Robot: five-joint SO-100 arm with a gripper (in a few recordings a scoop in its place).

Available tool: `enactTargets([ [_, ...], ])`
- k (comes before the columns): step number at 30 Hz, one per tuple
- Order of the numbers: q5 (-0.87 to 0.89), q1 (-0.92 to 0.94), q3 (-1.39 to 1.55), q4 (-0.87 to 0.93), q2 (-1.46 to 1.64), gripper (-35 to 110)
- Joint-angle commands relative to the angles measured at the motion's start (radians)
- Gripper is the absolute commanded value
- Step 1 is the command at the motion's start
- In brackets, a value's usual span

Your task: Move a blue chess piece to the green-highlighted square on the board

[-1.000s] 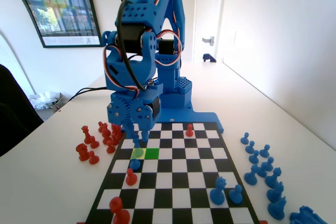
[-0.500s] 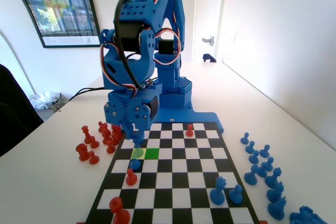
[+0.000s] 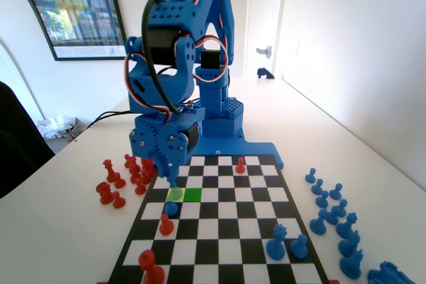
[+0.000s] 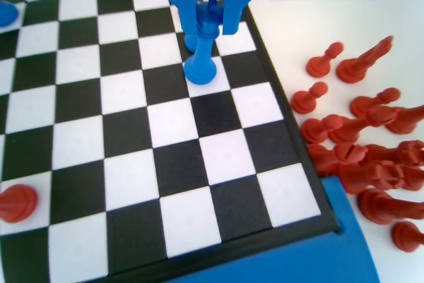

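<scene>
In the fixed view the gripper (image 3: 172, 179) hangs low over the far left part of the board (image 3: 266, 194), its tips just beyond the yellow-green square (image 3: 176, 194), which lies directly left of the green-highlighted square (image 3: 192, 194). The green-highlighted square is bare. A round-headed blue pawn (image 3: 171, 208) stands one square nearer the camera than the yellow-green square, with a red pawn (image 3: 166, 225) nearer still — and two larger blue pieces (image 3: 286, 244) stand well to the right of the green-highlighted square, near the board's close end. Loose red pieces (image 3: 123, 179) lie on the table left of the board, loose blue pieces (image 3: 333, 221) to its right. In the wrist view the two jaws come down from the top edge and clasp the blue chess piece (image 4: 201, 50) by its head and upper stem — one jaw on each side, touching it. The piece stands upright. Its flared base touches the board. Red pieces (image 4: 361, 144) lie off the board's right edge.
</scene>
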Motion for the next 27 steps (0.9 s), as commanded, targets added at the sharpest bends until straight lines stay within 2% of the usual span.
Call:
enactTargets([
  [1, 0.014, -0.017, -0.058, 0.049, 0.014, 1],
  [8, 0.074, -0.083, -0.077, 0.094, 0.017, 1],
  [27, 0.089, -0.101, -0.044, 0.126, 0.023, 1],
])
